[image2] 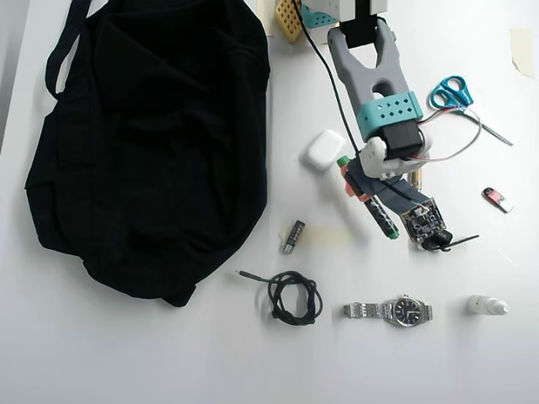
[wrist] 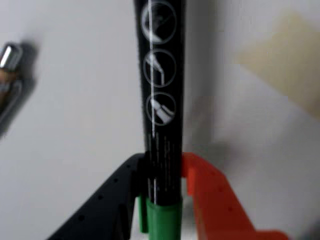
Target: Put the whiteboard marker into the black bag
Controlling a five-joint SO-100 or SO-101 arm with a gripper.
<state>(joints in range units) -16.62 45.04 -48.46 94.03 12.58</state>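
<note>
Claw pinching whiteboard marker, right of the black bag.

Wrist view: claw (wrist: 162, 182), one black finger and one orange finger, pressed against the black barrel of the whiteboard marker (wrist: 161, 95) just above its green end; white round icons and small print run along the barrel. Silver tip of a pen (wrist: 10, 56) at left edge, blurred. Overhead view: marker (image2: 381, 215) under the arm, centre-right of the white tabletop (image2: 126, 353), whether lifted cannot be told. Black bag (image2: 152, 143) fills far left, well apart from marker. Between them: white case (image2: 324, 151), small battery (image2: 293, 236). Near side: coiled black cable (image2: 293, 296), wristwatch (image2: 396, 310). Far right: blue scissors (image2: 455, 93).
</note>
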